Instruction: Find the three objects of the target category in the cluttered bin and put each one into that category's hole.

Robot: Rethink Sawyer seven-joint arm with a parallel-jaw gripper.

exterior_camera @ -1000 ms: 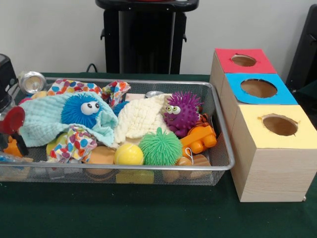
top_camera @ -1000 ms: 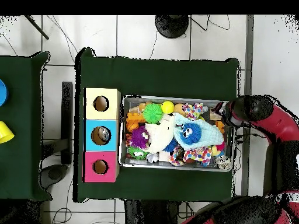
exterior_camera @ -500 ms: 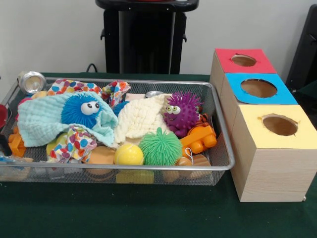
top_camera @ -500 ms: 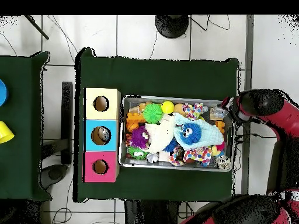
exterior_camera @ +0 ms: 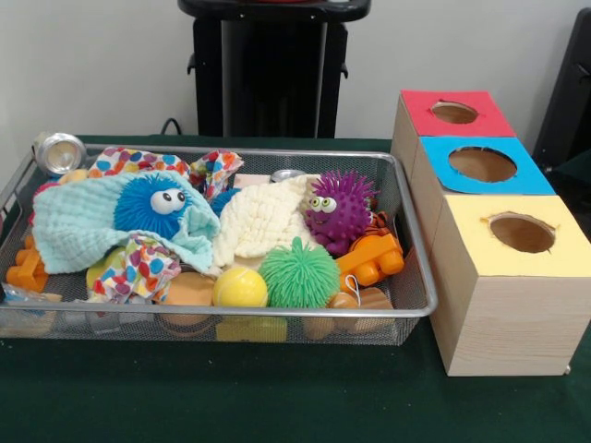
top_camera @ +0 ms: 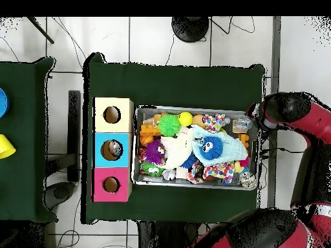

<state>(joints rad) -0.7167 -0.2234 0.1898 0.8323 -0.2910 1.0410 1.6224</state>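
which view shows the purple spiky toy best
The front view. The purple spiky toy faces that camera there, with its eyes and spikes clear, leaning beside the cream cloth in the wire bin. The overhead view shows only its top as a small purple patch.

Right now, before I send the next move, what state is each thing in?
wire bin: full, cluttered
blue fuzzy toy: nested in the mint cloth, eyes showing
purple spiky toy: upright, beside the cream cloth
green spiky ball: on top, uncovered
yellow ball: on top, uncovered
red box: hole open
blue box: something inside the hole
yellow box: hole open
tool: off the bin's edge, grip unclear
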